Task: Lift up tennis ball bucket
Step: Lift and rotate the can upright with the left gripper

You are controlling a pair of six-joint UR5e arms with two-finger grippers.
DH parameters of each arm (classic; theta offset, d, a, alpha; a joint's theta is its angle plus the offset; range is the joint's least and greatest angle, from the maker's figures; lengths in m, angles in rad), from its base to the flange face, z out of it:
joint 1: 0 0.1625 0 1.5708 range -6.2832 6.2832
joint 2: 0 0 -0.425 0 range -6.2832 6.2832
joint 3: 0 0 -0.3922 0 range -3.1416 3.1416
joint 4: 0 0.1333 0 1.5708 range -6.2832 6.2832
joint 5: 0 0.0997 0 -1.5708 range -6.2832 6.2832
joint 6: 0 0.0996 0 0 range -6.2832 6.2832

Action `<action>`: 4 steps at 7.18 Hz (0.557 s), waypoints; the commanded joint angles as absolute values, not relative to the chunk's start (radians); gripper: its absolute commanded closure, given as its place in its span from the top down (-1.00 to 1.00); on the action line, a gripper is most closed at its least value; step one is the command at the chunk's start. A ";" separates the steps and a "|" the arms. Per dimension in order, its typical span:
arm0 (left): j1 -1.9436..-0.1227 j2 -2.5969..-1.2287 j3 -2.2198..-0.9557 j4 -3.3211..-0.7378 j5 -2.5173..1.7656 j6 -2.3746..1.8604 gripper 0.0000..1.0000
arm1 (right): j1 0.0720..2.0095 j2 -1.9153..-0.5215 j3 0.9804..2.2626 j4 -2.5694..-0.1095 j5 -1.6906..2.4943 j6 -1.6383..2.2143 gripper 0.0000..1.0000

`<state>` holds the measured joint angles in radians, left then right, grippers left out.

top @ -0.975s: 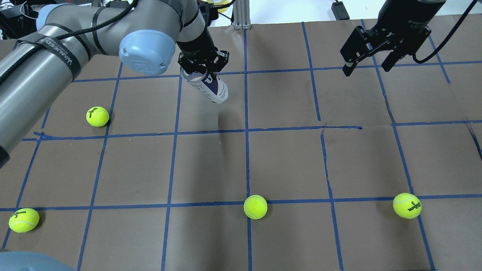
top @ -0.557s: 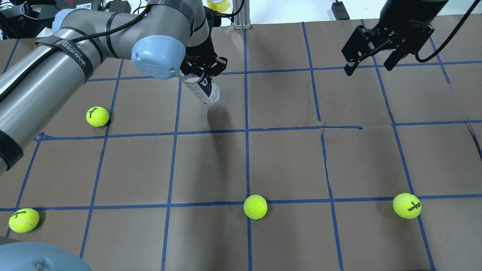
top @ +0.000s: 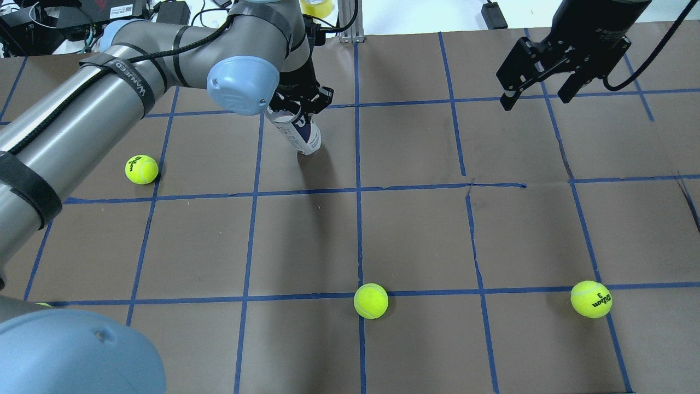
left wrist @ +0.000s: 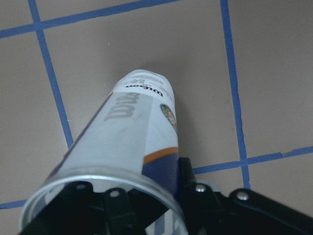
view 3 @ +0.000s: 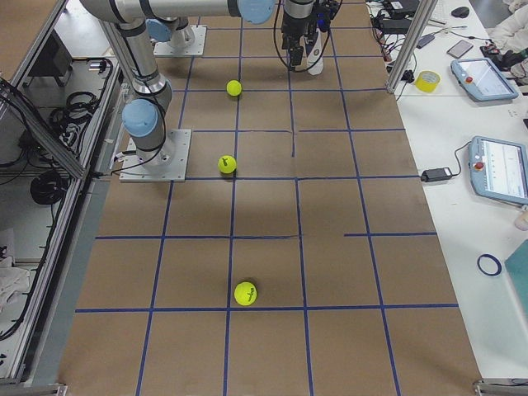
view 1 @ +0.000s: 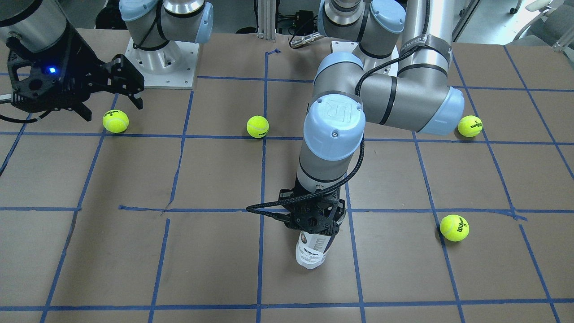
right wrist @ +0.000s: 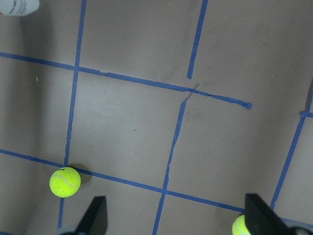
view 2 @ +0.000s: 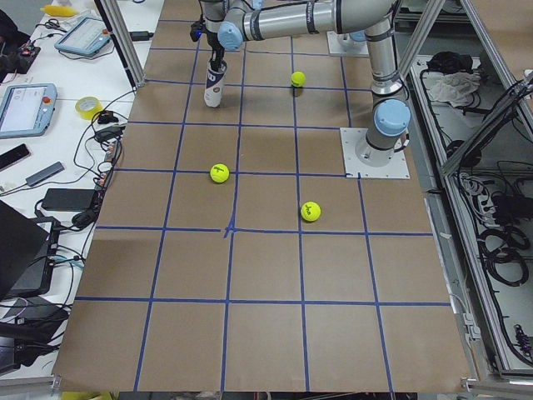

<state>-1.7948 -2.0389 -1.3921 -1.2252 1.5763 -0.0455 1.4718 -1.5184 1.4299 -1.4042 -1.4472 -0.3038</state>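
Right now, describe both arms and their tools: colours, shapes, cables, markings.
Both arms are silver-grey tubes with light blue joint caps. The left arm carries a UR logo on one cap and a black braided cable held by black straps with white lettering. The left tool and right tool are black, angular and two-fingered; a small blue light glows on the right one's mount.

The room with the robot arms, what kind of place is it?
Probably a robot testing lab. Two robot arms are bolted to a table marked with a blue tape grid, and control tablets lie on the side bench.
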 commanded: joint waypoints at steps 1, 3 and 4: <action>-1.796 -2.049 -1.329 -1.352 1.577 -0.044 -1.00 | 1.471 -1.517 1.430 -1.404 -1.447 -0.304 1.00; -1.798 -2.069 -1.310 -1.405 1.585 -0.058 -1.00 | 1.471 -1.514 1.431 -1.404 -1.447 -0.305 1.00; -1.799 -2.074 -1.309 -1.404 1.586 -0.060 -1.00 | 1.471 -1.516 1.431 -1.404 -1.447 -0.305 1.00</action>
<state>-1.7974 -2.0649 -1.3137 -1.3950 1.5834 -0.0549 1.4711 -1.5153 1.4310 -1.4036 -1.4466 -0.3051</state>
